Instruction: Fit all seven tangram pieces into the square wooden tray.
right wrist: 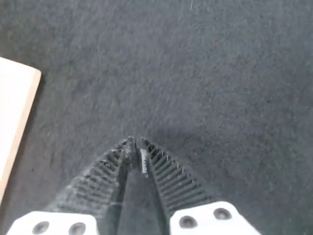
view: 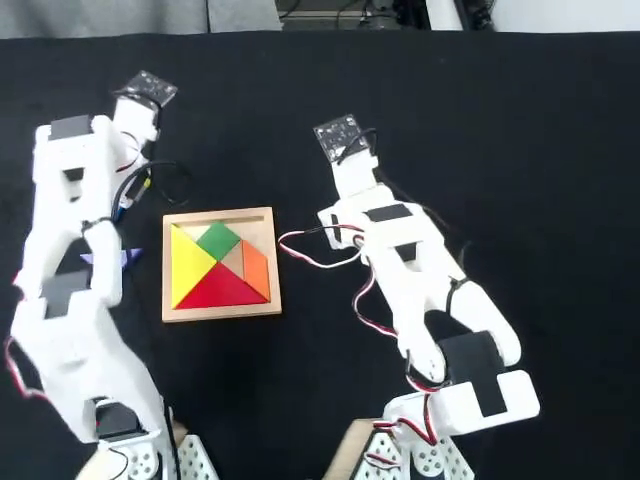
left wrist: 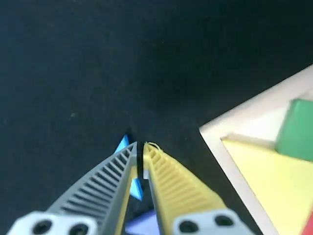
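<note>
Left gripper: grey and yellow fingers closed tip to tip, low over the black cloth, just outside 1 corner of the wooden tray.
Blue piece: on the cloth under the grey finger; 1 corner pokes out beside it and another part shows through the slit between the fingers. Whether the fingers touch it cannot be told.
Lilac piece: just beside the blue piece, under the gripper's base.
Right gripper: fingers pressed together over the cloth, with the tray's edge off to 1 side.
Tray position: flat on the cloth between the 2 arms, close to the left arm, with the right arm on its other side.
Tray contents: 4 coloured pieces lie flat inside.
- yellow triangle: on the left
- green square: top middle
- red triangle: along the near edge
- orange piece: on the right
Tan patch: between green and orange; piece or bare floor cannot be told.
</note>
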Controlling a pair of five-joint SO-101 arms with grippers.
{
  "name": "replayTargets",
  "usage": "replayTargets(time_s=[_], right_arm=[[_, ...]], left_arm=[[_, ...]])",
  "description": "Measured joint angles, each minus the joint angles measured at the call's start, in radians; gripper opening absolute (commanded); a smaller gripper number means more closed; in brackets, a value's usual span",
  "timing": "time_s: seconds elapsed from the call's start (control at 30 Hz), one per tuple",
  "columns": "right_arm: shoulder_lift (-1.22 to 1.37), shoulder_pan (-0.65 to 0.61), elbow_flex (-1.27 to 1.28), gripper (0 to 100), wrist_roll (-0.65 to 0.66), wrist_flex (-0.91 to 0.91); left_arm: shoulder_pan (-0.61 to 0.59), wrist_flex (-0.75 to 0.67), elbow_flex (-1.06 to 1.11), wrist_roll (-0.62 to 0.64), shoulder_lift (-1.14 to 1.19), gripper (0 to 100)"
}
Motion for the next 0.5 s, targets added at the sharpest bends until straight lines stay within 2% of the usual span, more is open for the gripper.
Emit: replayTargets(time_s=[0.27, 0.5], right_arm=[[0.034, 0.002, 0.002, 1.1, 0.0, -0.026], [0.044, 0.003, 0.002, 1.1, 0.0, -0.026]], left_arm=[[-0.002, 0.0, -0.195, -0.077, 0.265, 3], [-0.037, 0.002, -0.299, -0.083, 0.351, 3]])
